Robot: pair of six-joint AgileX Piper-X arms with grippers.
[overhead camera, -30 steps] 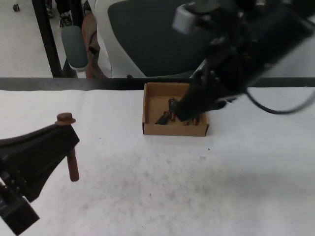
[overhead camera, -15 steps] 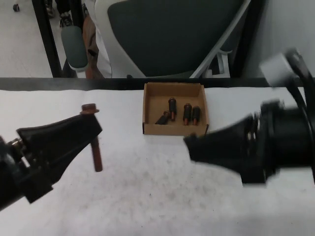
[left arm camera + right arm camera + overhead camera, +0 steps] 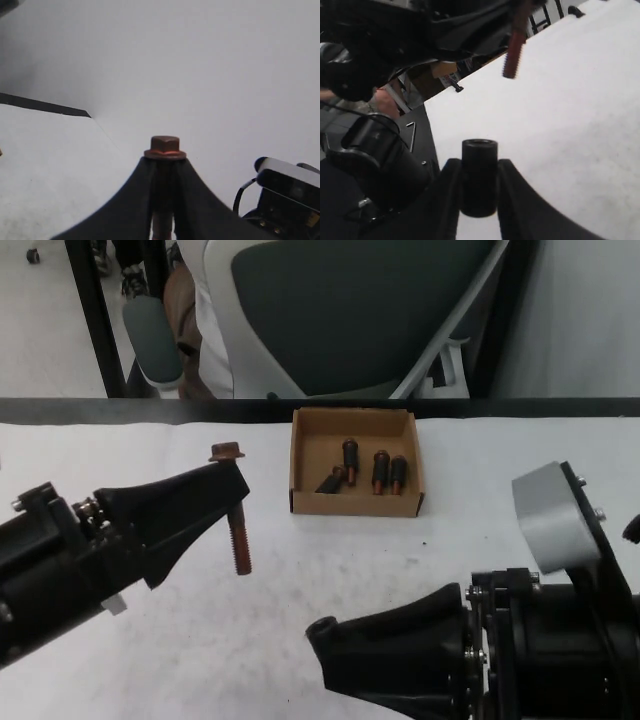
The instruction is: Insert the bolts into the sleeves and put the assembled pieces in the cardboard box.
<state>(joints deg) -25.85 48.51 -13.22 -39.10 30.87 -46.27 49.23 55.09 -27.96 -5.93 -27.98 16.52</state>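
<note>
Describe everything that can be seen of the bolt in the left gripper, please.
The bolt is reddish-brown, metal by its look, with a flanged hexagonal head and a threaded shank. It hangs upright above the white bench, touching only the left gripper, whose two black fingers clamp the shank just under the head. The lower shank hangs free below them. The bolt is left of the cardboard box, apart from it.

Rust-brown flanged bolt [image 3: 240, 536], held aloft upright, head uppermost. Black cylindrical sleeve [image 3: 479, 176], open bore end showing. Open-topped cardboard box [image 3: 355, 504] containing four assembled pieces [image 3: 381, 470].
</note>
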